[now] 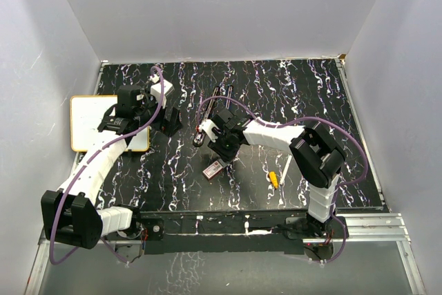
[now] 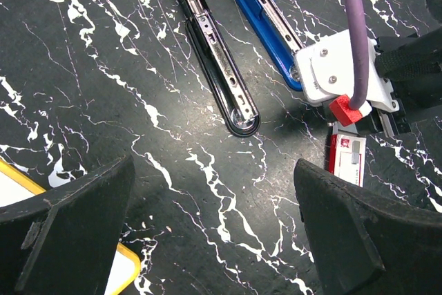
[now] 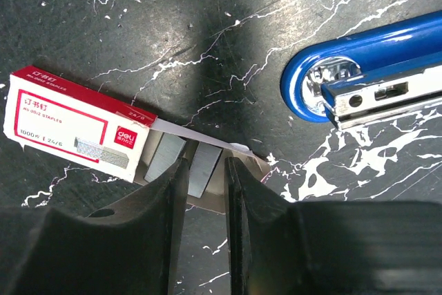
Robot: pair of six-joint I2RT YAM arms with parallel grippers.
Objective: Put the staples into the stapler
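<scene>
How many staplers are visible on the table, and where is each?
2. The black stapler lies opened flat mid-table; the blue stapler lies alongside it, its rounded end near the staples. None looks hidden.

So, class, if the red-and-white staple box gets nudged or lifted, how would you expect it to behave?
The staple box looks like light cardboard, so a nudge would probably slide it on the glossy table. Lying flat, it seems unlikely to tip or roll. Its tray is pulled out, so lifting might spill it.

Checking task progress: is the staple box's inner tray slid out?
Yes, the tan tray sticks out of the red-and-white staples box, with grey staple strips exposed.
</scene>
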